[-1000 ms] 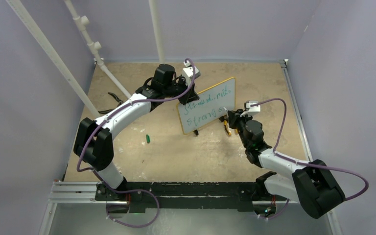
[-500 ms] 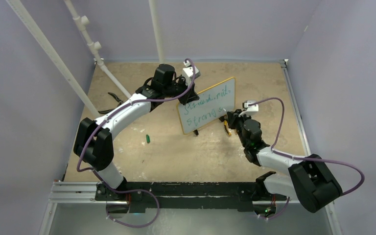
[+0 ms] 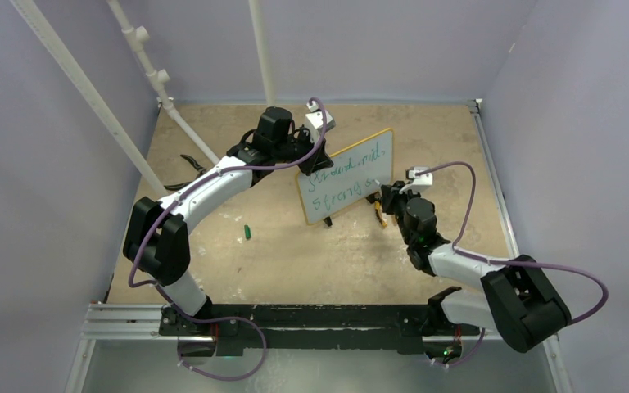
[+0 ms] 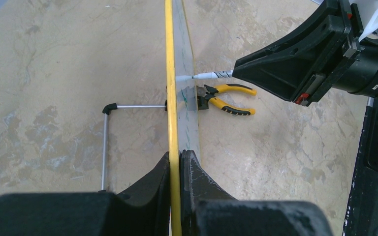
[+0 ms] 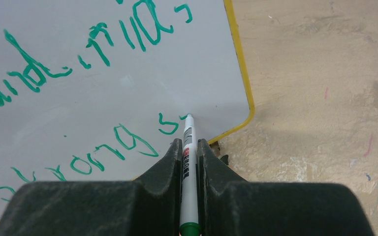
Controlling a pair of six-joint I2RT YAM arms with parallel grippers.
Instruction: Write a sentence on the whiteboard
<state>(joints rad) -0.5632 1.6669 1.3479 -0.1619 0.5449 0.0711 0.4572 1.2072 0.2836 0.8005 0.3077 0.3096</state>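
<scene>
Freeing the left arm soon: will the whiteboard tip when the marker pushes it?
Likely tips: the whiteboard stands on a thin wire foot. Seems light, stiff: a thin framed panel. The left gripper pinching its edge probably steadies it.

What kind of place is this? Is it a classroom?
Probably not, more likely a robot testing booth: plain lilac walls box in a worn tan tabletop, and two white-and-black robot arms are bolted to a metal rail.

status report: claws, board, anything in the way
Left claw shut on whiteboard edge. Right claw shut on marker, tip at board, sentence on second line. Pliers on table by board foot, not blocking.
</scene>
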